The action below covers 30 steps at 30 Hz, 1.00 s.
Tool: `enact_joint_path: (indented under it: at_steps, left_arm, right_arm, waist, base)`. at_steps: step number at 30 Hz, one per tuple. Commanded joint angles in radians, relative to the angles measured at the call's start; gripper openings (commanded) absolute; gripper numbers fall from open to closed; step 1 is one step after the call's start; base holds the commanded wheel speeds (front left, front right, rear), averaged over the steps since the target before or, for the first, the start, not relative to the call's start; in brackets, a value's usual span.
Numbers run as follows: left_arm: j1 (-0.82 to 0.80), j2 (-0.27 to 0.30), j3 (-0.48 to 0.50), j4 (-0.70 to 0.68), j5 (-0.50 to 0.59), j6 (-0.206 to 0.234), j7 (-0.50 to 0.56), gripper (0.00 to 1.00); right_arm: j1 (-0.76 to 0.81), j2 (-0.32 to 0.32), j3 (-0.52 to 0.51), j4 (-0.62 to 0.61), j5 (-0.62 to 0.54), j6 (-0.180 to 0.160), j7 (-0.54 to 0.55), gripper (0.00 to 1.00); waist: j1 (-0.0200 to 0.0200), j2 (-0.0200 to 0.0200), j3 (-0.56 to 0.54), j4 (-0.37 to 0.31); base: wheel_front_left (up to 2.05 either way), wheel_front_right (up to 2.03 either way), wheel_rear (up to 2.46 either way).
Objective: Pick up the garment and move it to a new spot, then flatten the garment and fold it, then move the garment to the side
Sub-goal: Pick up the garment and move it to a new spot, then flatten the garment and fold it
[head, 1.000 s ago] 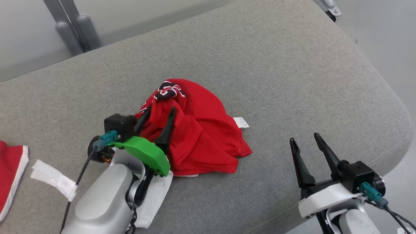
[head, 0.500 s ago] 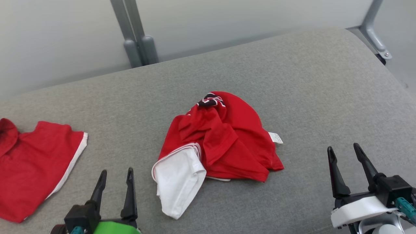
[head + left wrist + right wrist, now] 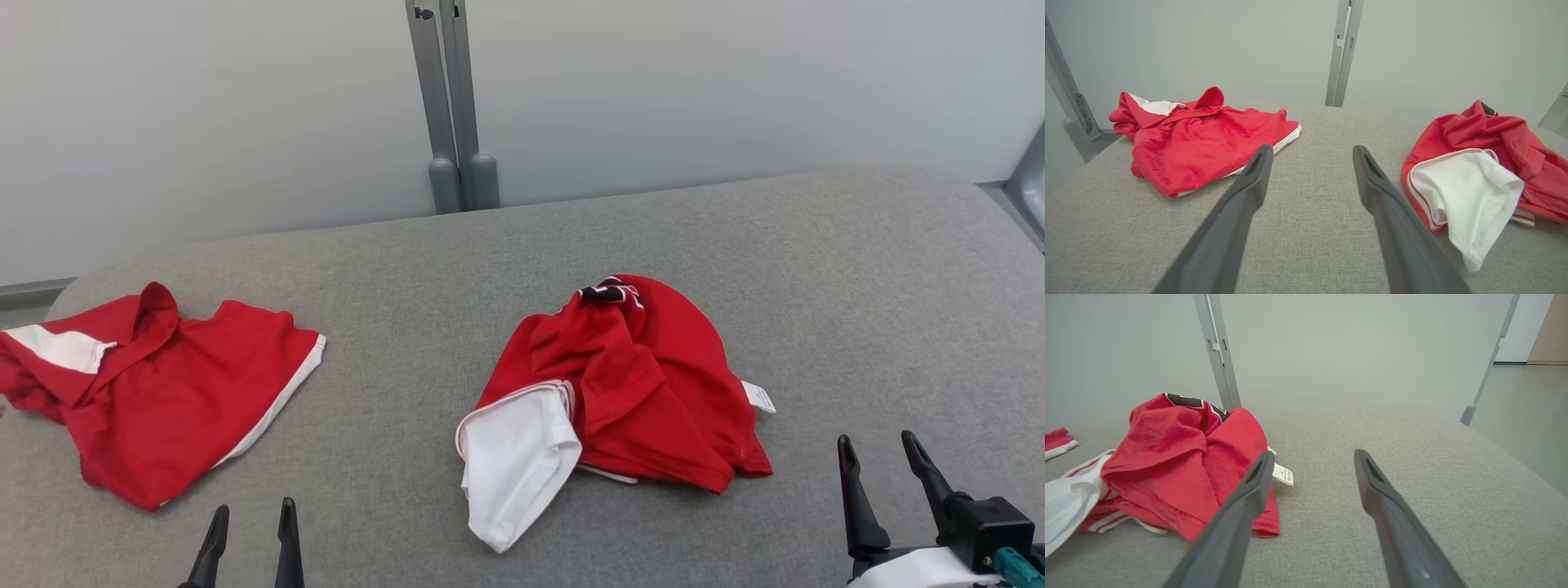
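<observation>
You have the crumpled red-and-white fabric garment (image 3: 637, 384) lying ahead-left of the empty, spread right gripper (image 3: 875, 438), nearer to it than to the equally spread left gripper (image 3: 253, 506).

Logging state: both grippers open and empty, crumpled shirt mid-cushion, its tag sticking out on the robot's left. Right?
No. The tag sticks out on the robot's right of the crumpled shirt, per the head view. Left gripper and right gripper are open and empty.

left tool (image 3: 253, 508): off garment (image 3: 645, 384), drawn back | head camera: view shifted
</observation>
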Motion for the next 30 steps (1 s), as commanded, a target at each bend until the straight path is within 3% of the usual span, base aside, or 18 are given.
enact_joint_path:
  at_steps: [1, 11, 30]
  left_arm:
    - [0.012, -0.007, 0.012, 0.002, 0.011, -0.010, 0.000, 1.00]
    - [-0.028, -0.021, 0.040, 0.027, 0.039, -0.042, -0.001, 1.00]
    - [-0.035, -0.023, 0.038, 0.025, 0.029, -0.051, -0.001, 1.00]
  right_arm:
    - [0.013, 0.004, 0.003, 0.004, -0.007, 0.000, -0.003, 1.00]
    - [-0.009, 0.008, 0.021, 0.010, -0.005, 0.000, -0.003, 1.00]
    - [-0.014, 0.003, 0.035, 0.007, -0.003, 0.000, -0.003, 1.00]
  waist:
    - [0.0001, 0.0000, -0.016, 0.016]
    - [0.0001, 0.0000, -0.006, 0.017]
    - [0.0001, 0.0000, -0.004, 0.023]
  base:
    - [0.00, 0.00, 0.00]
    - [0.00, 0.00, 0.00]
    - [0.00, 0.00, 0.00]
